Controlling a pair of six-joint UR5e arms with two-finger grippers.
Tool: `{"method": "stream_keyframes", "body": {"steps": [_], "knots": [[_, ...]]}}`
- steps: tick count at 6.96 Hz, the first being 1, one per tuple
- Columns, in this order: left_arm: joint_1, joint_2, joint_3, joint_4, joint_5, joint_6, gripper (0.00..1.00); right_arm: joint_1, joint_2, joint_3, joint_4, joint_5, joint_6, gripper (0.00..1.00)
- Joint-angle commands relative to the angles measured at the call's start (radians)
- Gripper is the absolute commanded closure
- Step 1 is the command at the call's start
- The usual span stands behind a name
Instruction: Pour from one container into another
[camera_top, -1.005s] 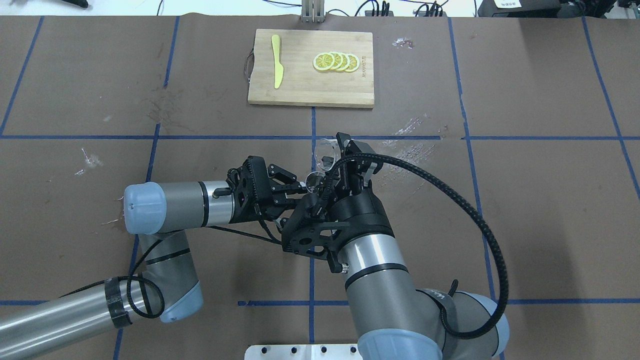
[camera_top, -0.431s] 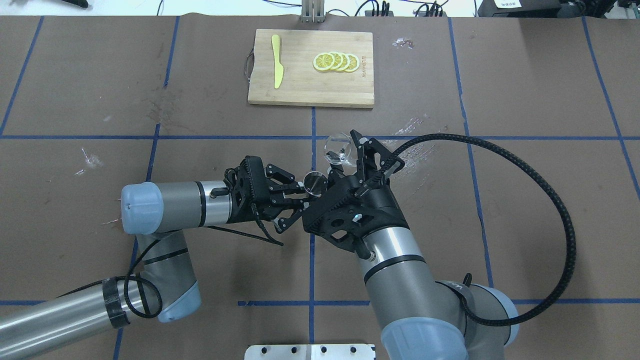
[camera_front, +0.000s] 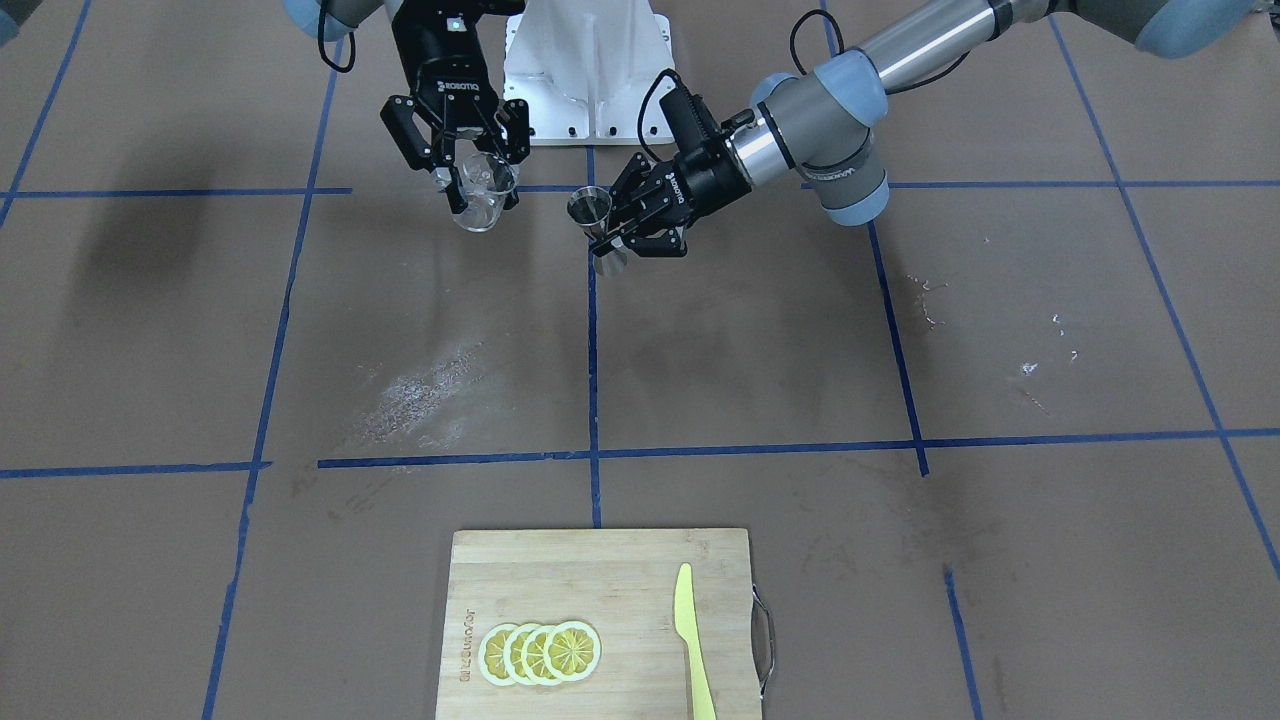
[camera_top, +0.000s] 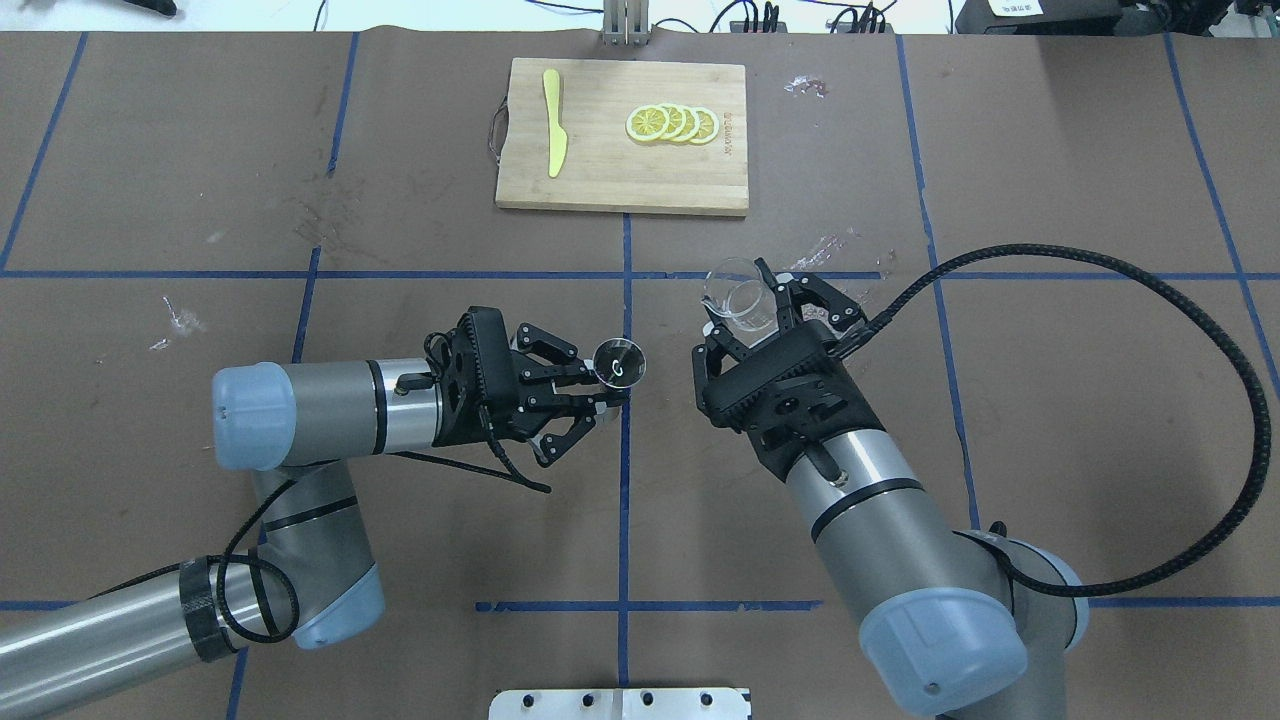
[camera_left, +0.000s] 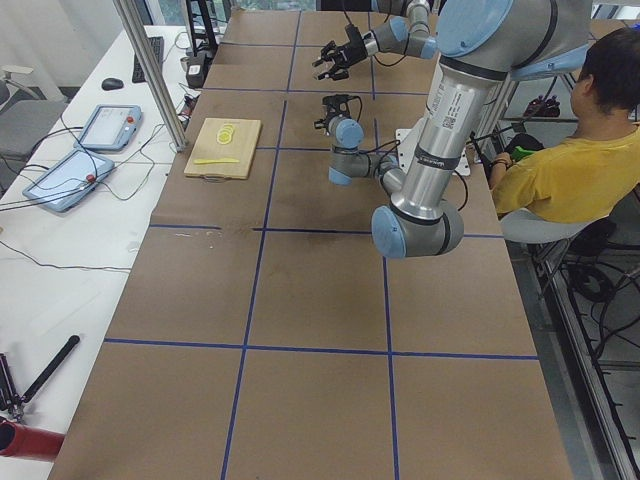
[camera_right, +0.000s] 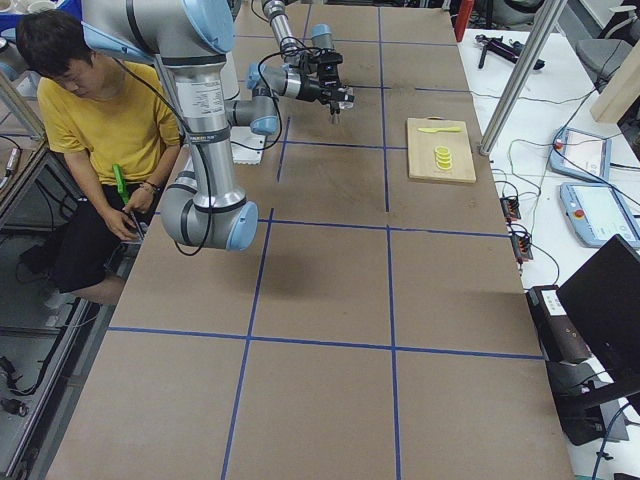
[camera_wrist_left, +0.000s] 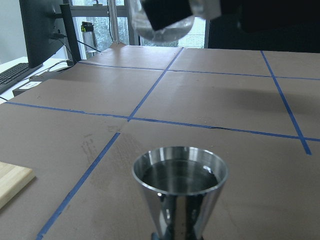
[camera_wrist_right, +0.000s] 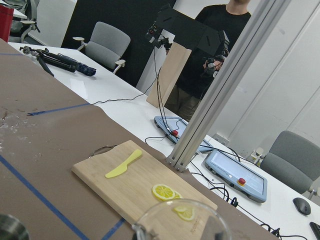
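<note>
The clear glass cup (camera_top: 735, 297) hangs above the table, close to upright, with my right gripper (camera_top: 745, 306) shut on it. In the front-facing view the cup (camera_front: 485, 196) is left of the centre line. The steel jigger (camera_top: 619, 362) stands upright in the air, with my left gripper (camera_top: 603, 384) shut on its waist. A clear gap separates cup and jigger (camera_front: 592, 216). The left wrist view shows the jigger's open top cone (camera_wrist_left: 180, 192) close up, with the cup's base (camera_wrist_left: 165, 31) high beyond it. The cup's rim (camera_wrist_right: 182, 220) fills the bottom of the right wrist view.
A wooden cutting board (camera_top: 600, 180) lies at the far middle of the table, carrying several lemon slices (camera_top: 672, 123) and a yellow knife (camera_top: 553, 130). Blue tape lines cross the brown table cover. A person sits behind the robot base (camera_right: 85, 110).
My right gripper has swung the cup back from its tilt over the jigger and carried it to the right. My left gripper has drawn the jigger slightly left.
</note>
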Motion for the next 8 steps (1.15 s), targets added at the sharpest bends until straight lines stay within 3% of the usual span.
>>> {"method": "stream_keyframes", "body": {"steps": [1,4,6,8], "knots": [[-0.027,0.066,-0.078,-0.006,-0.005,-0.019,1.0,0.017,-0.081,-0.002,0.103,0.011,0.03,1.0],[-0.101,0.244,-0.197,-0.016,-0.002,-0.117,1.0,0.022,-0.108,-0.005,0.103,0.011,0.113,1.0],[-0.124,0.37,-0.207,-0.138,0.024,-0.201,1.0,0.022,-0.11,-0.009,0.103,0.011,0.136,1.0],[-0.124,0.456,-0.205,-0.205,0.159,-0.255,1.0,0.022,-0.11,-0.009,0.103,0.011,0.141,1.0]]}}
